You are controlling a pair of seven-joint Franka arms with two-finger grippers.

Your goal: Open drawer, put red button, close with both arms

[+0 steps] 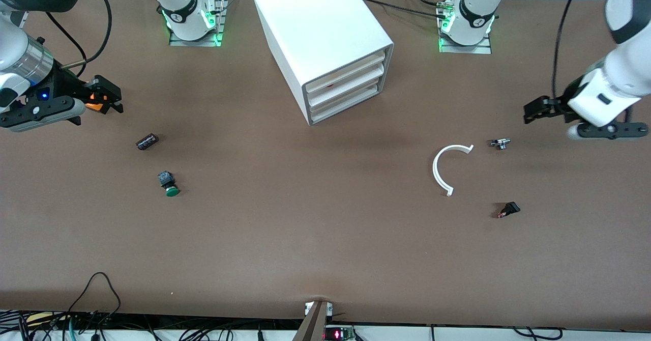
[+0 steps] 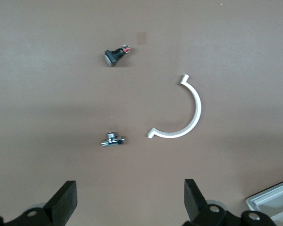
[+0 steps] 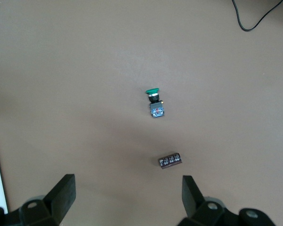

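Observation:
The white box cabinet (image 1: pixel 325 30) stands at the middle of the table near the arms' bases. Its drawers (image 1: pixel 346 84) all sit pushed in. A tiny red spot (image 1: pixel 330 84) shows in the gap above one drawer front; no red button lies on the table. My left gripper (image 1: pixel 534 112) is open and empty, up over the table at the left arm's end; its wrist view (image 2: pixel 130 200) shows bare table between the fingers. My right gripper (image 1: pixel 109 99) is open and empty over the right arm's end, as its wrist view (image 3: pixel 127 195) also shows.
A green-capped button (image 1: pixel 169 184) (image 3: pixel 154 101) and a dark cylinder (image 1: pixel 147 141) (image 3: pixel 170 160) lie under the right gripper's end. A white curved piece (image 1: pixel 465 149) (image 2: pixel 184 117), a small metal part (image 1: pixel 500 143) (image 2: pixel 113 140) and a small black part (image 1: pixel 508 209) (image 2: pixel 115 54) lie toward the left arm's end.

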